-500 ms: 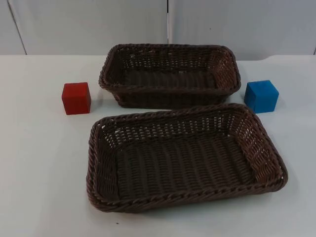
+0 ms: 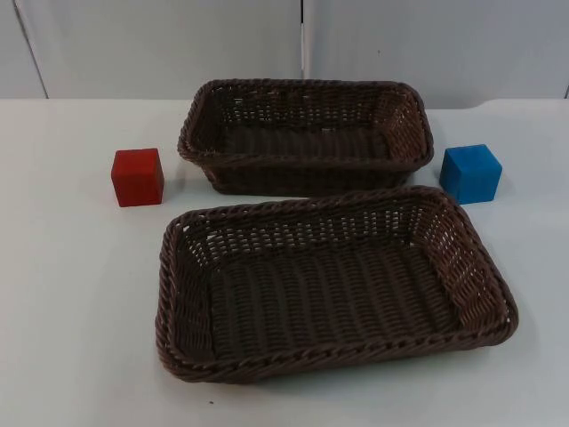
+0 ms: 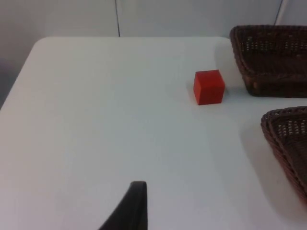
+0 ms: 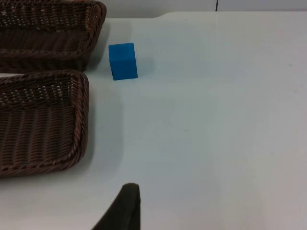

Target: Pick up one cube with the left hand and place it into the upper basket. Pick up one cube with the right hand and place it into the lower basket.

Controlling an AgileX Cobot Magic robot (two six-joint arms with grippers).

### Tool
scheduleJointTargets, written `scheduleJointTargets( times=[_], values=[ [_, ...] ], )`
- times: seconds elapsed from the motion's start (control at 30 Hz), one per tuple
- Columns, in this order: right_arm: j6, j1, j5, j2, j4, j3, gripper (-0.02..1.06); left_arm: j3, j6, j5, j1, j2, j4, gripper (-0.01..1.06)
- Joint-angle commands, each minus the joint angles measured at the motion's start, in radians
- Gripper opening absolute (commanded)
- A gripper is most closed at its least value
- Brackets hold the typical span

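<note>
Setup: two dark brown woven wicker baskets lie on the white table top (image 2: 71,311), both holding nothing. The upper basket (image 2: 307,93) sits nearer the grey partition wall (image 2: 160,44); the lower basket (image 2: 333,360) lies just in front of it, their rims near or touching.

Small red cube (image 2: 137,177): on the table beside the upper basket's left end, apart from it. Small blue cube (image 2: 470,173): beside the upper basket's right end, near the lower basket's far right corner.

Left gripper: a black fingertip (image 3: 129,208) stands over bare table, well apart from the red cube (image 3: 209,86). Right gripper: fingertip (image 4: 123,208) likewise well apart from the blue cube (image 4: 123,61). Whether either pincer is spread or closed cannot be told.

Handling judgement: both cubes look rigid, flat-faced, matte, probably light. Best hold is across two opposite vertical faces, about mid-height, jaws square to the faces. The blue cube sits slightly turned, so wrist alignment matters.
</note>
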Motion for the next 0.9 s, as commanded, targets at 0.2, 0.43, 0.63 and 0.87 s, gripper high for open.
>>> scheduleJointTargets(
  times=[0.2, 0.43, 0.63, 0.87],
  values=[
    [-0.010, -0.006, -0.011, -0.003, 0.004, 0.002, 1.05, -0.007, -0.005, -0.023, -0.002, 0.014, -0.017, 1.05],
    [-0.010, -0.006, -0.011, -0.003, 0.004, 0.002, 1.05, -0.013, -0.005, -0.028, -0.002, 0.109, -0.004, 1.05],
    [-0.010, -0.006, -0.011, -0.003, 0.004, 0.002, 1.05, -0.013, 0.000, -0.093, -0.002, 0.220, 0.000, 1.05],
    [-0.010, -0.006, -0.011, -0.003, 0.004, 0.002, 1.05, -0.013, 0.000, -0.121, -0.002, 0.343, 0.000, 1.05]
  ],
)
